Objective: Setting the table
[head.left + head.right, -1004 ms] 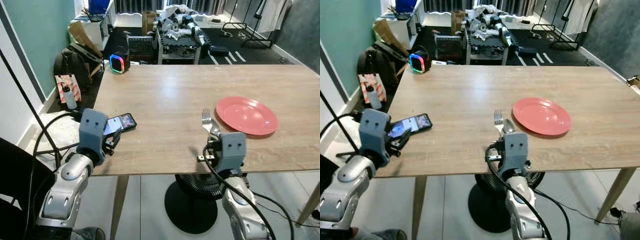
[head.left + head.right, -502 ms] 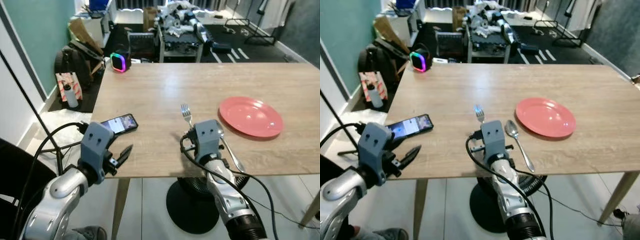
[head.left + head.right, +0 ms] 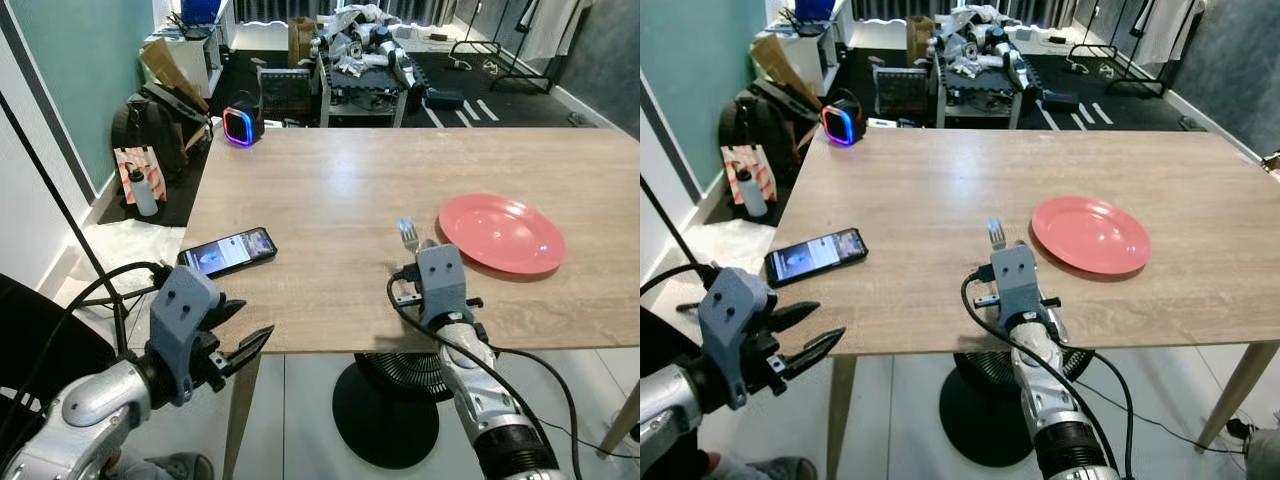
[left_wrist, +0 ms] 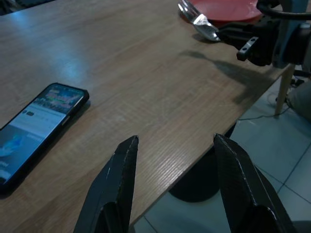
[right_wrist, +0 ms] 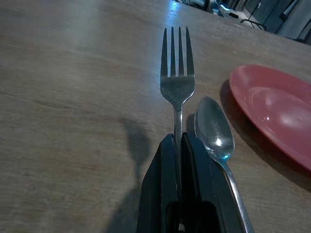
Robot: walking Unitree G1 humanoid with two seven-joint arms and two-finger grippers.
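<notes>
While clamped in the right claw, fork points forward

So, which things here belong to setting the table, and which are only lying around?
Belonging to the job:
fork, held in the right gripper
spoon, beside the fork
red plate

Only lying around:
phone on the table
glowing speaker on the floor beyond the table

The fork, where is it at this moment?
The fork is clamped in the right gripper above the table, beside the spoon and left of the red plate.
</notes>
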